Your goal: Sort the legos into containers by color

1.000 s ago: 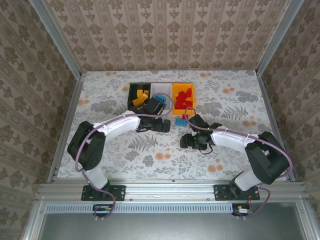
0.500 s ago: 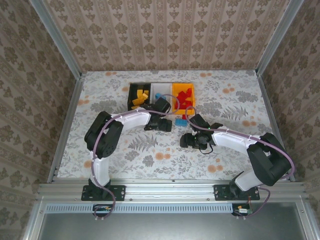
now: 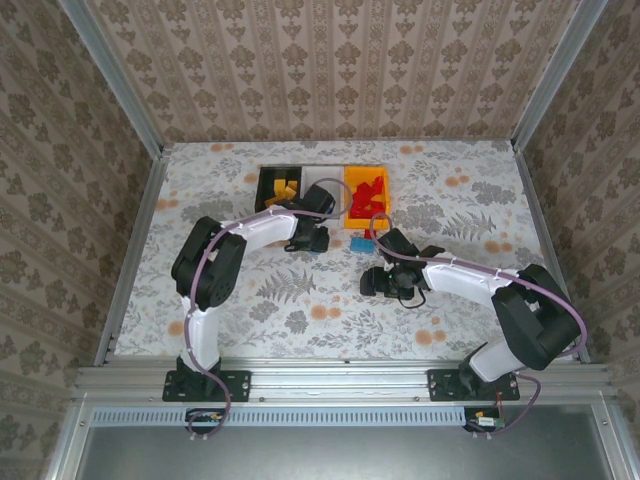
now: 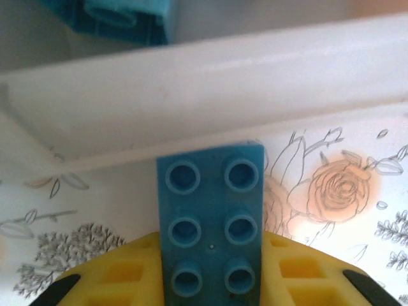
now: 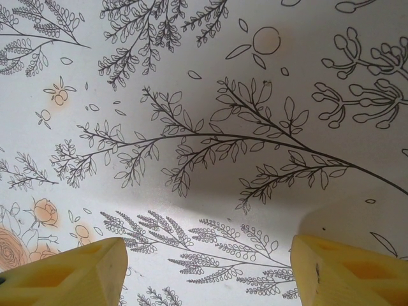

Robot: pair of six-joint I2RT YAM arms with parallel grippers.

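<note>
Left tool (image 4: 210, 290) pinches a blue lego (image 4: 211, 217) at the white container's (image 4: 191, 83) six o'clock wall, right tool (image 5: 207, 268) spread empty; most look sorted, a blue piece (image 3: 359, 243) and red piece (image 3: 371, 233) lie on the table (image 3: 450, 170)

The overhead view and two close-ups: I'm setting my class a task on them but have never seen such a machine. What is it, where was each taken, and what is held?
Two white robot arms are bolted at the near edge of a flower-patterned table. The overhead view comes from a fixed camera above; each close-up from a camera on one wrist. On the table stand three joined plastic bins: a black bin with small yellow bricks, a white bin, an orange bin with small red bricks. The left gripper is shut on a blue studded plastic brick beside the white bin. The right gripper is open, holding nothing.
</note>
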